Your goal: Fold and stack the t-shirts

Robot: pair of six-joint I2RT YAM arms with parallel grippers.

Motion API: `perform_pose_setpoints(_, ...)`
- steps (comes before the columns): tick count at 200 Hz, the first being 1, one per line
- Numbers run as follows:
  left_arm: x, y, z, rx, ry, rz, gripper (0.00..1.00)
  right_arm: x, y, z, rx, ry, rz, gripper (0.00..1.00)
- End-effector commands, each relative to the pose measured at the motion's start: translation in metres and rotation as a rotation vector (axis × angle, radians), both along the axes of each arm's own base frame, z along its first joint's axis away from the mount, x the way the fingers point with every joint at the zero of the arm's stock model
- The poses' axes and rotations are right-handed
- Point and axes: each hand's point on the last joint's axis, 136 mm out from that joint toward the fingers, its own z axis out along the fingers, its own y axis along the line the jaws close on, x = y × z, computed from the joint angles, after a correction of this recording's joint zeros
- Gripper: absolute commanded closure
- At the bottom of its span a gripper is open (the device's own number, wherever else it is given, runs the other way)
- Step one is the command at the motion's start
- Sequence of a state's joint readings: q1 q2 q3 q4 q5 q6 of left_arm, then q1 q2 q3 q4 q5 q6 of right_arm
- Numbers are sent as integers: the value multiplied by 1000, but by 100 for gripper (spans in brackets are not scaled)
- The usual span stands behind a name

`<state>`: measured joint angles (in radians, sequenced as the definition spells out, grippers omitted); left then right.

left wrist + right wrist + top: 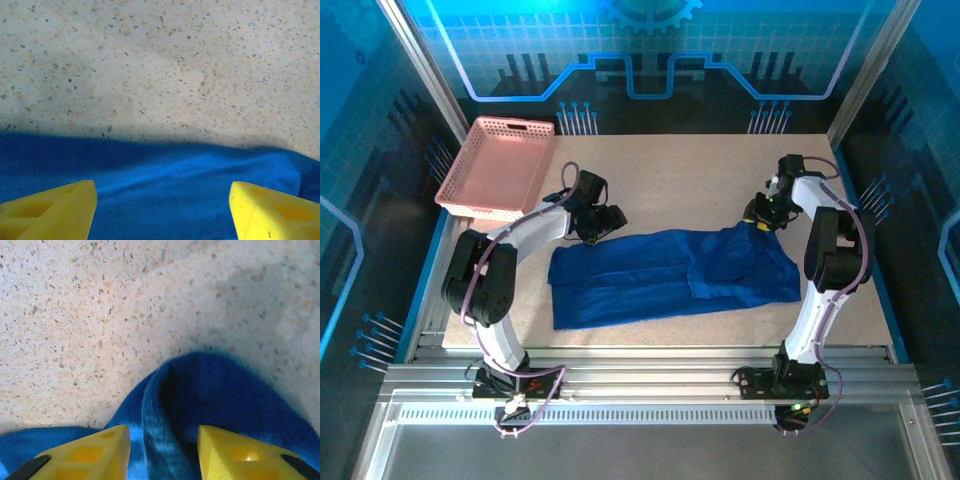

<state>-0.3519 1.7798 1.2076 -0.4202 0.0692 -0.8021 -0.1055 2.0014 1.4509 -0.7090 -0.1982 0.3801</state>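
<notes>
Left gripper (pixel 603 222) (pixel 162 200): yellow fingers (pixel 55 207) spread wide, nothing gripped, poised over far-left edge of rumpled royal-blue cloth t-shirt (pixel 670 275). Wrist view: blue cloth under fingertips, speckled beige tabletop (pixel 160 65) beyond. T-shirt lies spread across table middle, long side running left to right. Right gripper (pixel 763 222) (pixel 164 445): fingers closing around raised fold at t-shirt's far-right corner, cloth peaking up toward it.
</notes>
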Motion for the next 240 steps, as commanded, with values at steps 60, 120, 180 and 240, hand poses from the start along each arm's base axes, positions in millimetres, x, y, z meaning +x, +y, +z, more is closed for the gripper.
perform_pose_setpoints(60, -27, 49, -61, 181, 157, 69, 39, 19, -41, 2, -29, 0, -189, 100)
perform_pose_setpoints(120, -45, 82, -79, 276, 184, 110, 42, 33, -62, 9, 14, -45, -256, 100)
perform_pose_setpoints(180, -5, 60, -36, 160, -3, 46, 33, 62, -60, 31, 92, -117, -241, 74)
perform_pose_setpoints(240, 15, 34, 83, -32, -254, 37, 27, 36, -34, 85, 131, -205, -186, 55)
